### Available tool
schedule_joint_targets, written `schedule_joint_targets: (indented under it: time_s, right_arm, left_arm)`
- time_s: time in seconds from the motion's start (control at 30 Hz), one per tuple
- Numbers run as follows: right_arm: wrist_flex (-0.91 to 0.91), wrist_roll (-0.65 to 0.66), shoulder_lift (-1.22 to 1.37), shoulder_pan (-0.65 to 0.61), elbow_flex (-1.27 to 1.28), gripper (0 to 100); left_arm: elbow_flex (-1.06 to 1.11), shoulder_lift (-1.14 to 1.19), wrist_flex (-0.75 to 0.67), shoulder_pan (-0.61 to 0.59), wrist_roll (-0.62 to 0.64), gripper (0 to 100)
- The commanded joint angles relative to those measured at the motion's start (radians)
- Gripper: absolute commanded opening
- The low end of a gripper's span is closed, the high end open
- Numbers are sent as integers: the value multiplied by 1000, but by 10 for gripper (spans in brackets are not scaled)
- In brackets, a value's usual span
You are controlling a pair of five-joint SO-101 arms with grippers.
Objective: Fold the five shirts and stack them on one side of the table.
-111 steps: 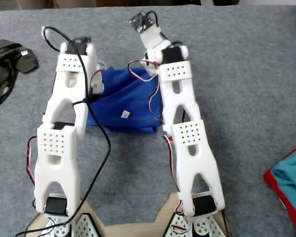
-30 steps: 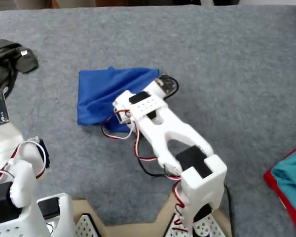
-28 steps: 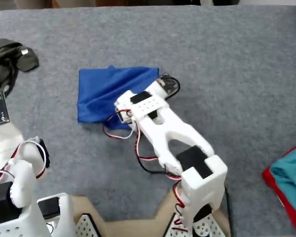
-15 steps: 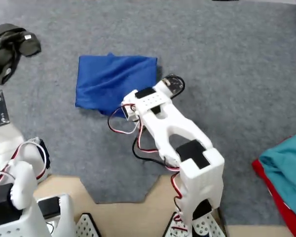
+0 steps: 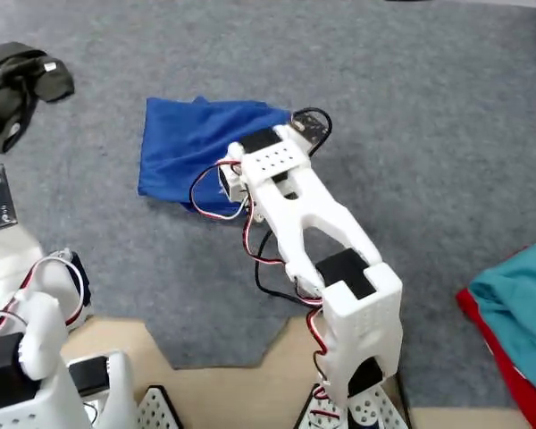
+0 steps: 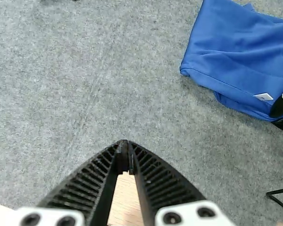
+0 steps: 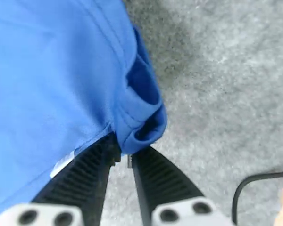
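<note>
Closest to us, at about 7 o'clock on the high view, the left arm (image 5: pixel 27 340) sits folded over its base beside the wooden board (image 5: pixel 223 375) at the near edge. The left gripper (image 6: pixel 125 148) hangs over bare grey table (image 5: pixel 429 134), clenched tip to tip on nothing. At about 4 o'clock a teal shirt (image 5: pixel 518 286) lies on a red garment (image 5: pixel 487 335) at the table's edge. From 6 o'clock the right arm (image 5: pixel 313 223) stretches out towards 11 o'clock, and its wrist lies over the right-hand part of the blue shirt (image 5: pixel 188 147). In its wrist view we see the right gripper (image 7: pixel 123 157) pinched on the blue shirt (image 7: pixel 52 70), a rolled fold of hem caught right at the tips of the fingers (image 7: pixel 92 172), with the rest of the cloth spreading away from them. On the table the shirt is a folded, roughly rectangular bundle left of centre. Its long axis runs from 9 to 3 o'clock, and from the grasp it extends mostly towards 9 and 12 o'clock. The left wrist view shows a white label (image 6: pixel 263 96) on its near edge. Farthest off, at 10 o'clock, a dark green shirt (image 5: pixel 9 85) lies crumpled, well apart from the blue one.
</note>
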Motion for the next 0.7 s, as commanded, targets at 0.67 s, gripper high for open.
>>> schedule_joint_targets:
  time_s: [0.67]
  right_arm:
    - [-49,86,-377,354,-54,5]
  left_arm:
    - [-9,-4,11,-9,-9,19]
